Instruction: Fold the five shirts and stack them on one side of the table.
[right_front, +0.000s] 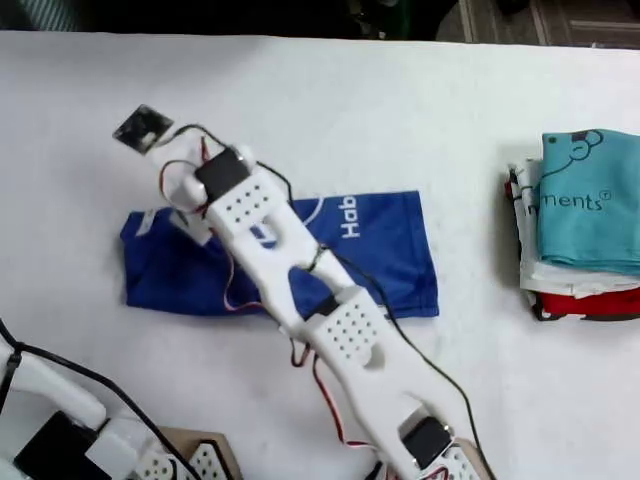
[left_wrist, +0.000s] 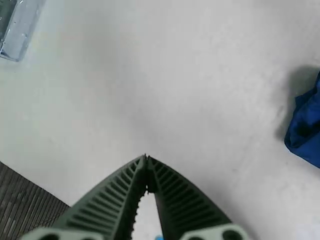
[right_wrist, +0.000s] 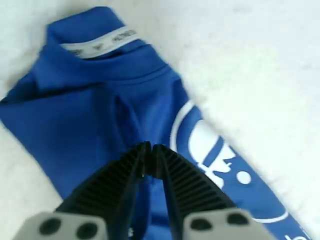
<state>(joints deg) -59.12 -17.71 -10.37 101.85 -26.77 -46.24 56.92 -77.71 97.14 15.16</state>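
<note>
Mid-table: blue shirt (right_front: 380, 250), folded to a long band, collar toward 9 o'clock. At 3 o'clock: stack (right_front: 585, 230). Over the collar end: right gripper (right_wrist: 148, 150), pressed closed, seemingly clamping no cloth. Over the table (left_wrist: 150, 75): left gripper (left_wrist: 146, 159), closed, empty.

Likely risk: a shallow pinch dragging only the top layer, undoing the fold.

White lettering (right_front: 350, 215), round logo (right_wrist: 215, 150), neck tape (right_wrist: 97, 44): present, left unread.

The right arm (right_front: 272, 235) hides the middle of the blue shirt (right_front: 392, 268) and part of its white print. The stack of folded shirts (right_front: 585, 225) runs off the high view's right edge.
</note>
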